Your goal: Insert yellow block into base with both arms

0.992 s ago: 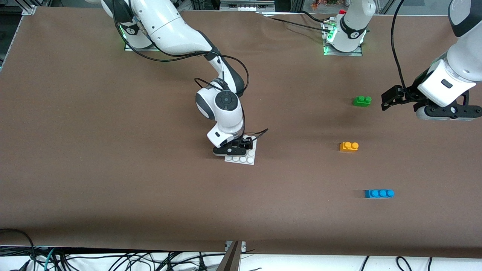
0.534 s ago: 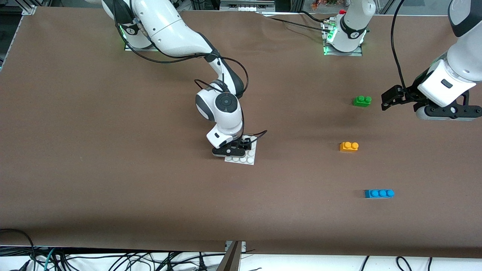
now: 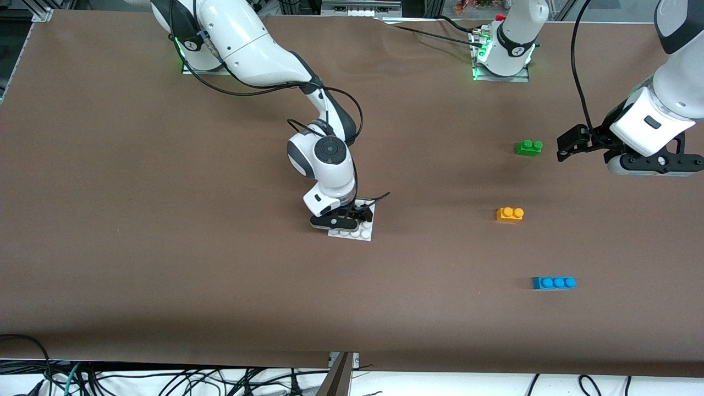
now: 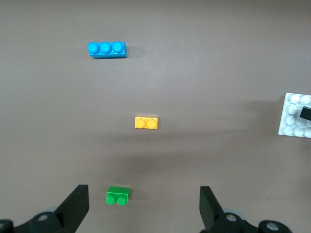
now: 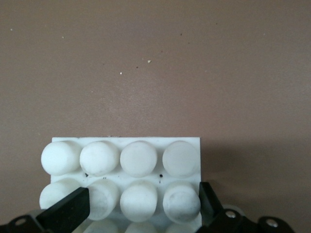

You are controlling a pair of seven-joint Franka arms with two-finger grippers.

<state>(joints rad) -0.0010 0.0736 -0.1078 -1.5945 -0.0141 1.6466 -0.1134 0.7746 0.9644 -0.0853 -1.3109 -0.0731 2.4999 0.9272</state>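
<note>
A long blue three-stud plastic brick (image 3: 554, 282) lies nearest the front camera, toward the left arm's end of the brown table (image 3: 165, 264). Farther back, at mid-table, the flat white square studded plastic base (image 3: 357, 231) lies flat; the right arm's black two-finger gripper (image 3: 346, 216) is down on it, fingers (image 5: 68, 211) spread apart, one at its edge and the other over its studs. The small orange-yellow two-stud plastic block (image 3: 510, 214) sits untouched, well apart from the base, between the blue brick and a green two-stud brick (image 3: 529, 147). The left gripper (image 4: 142, 208) hangs wide open above the table, beside the green brick, holding nothing.
</note>
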